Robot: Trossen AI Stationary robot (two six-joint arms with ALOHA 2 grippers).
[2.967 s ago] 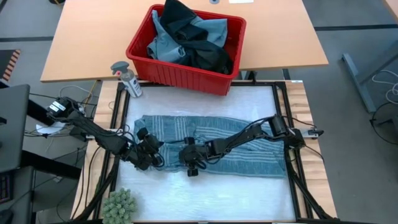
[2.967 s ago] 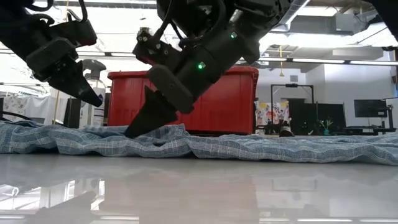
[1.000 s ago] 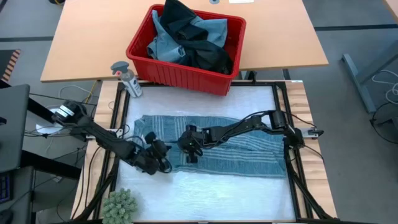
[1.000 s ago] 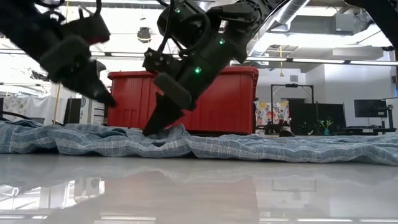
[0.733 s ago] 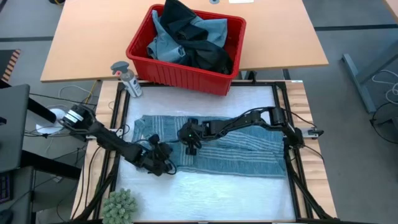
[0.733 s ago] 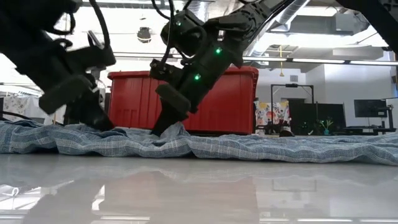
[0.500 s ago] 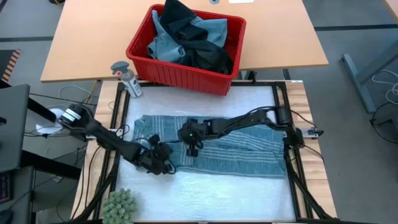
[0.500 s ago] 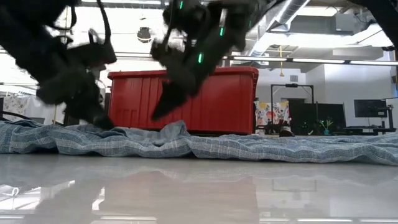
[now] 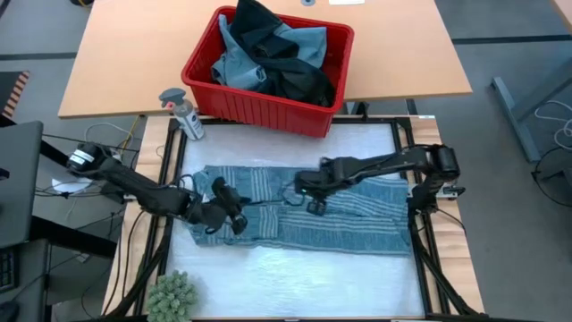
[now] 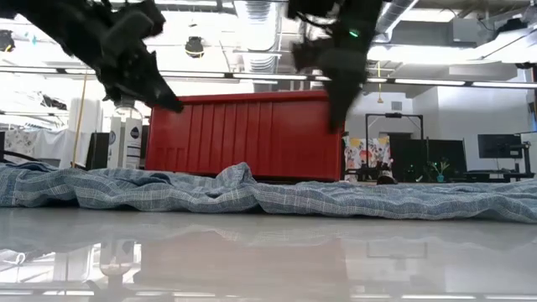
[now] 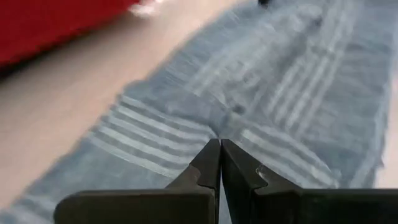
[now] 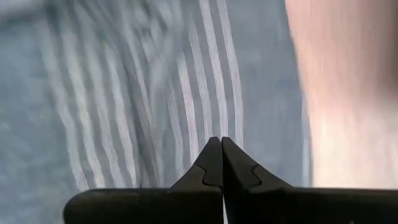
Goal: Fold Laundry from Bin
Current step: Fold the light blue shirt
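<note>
High view: striped garment (image 9: 344,219) lies spread flat on bench (image 9: 295,277), in front of red bin (image 9: 268,109). Bin holds rest of laundry (image 9: 273,58), light blue and dark pieces. Left end effector (image 9: 237,222) above left part of garment, right end effector (image 9: 315,206) above its middle.

Low view: both end effectors raised, clear of cloth; small ridge in garment (image 10: 235,178).

Left wrist view: fingers (image 11: 208,165) pressed together, holding nothing, striped cloth below.

Right wrist view: fingers (image 12: 211,163) closed, empty, over stripes.

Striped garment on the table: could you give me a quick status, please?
Both grippers, left and right, shut, empty, above the cloth. Striped garment spread flat. More laundry in red bin. Nothing in the way.
</note>
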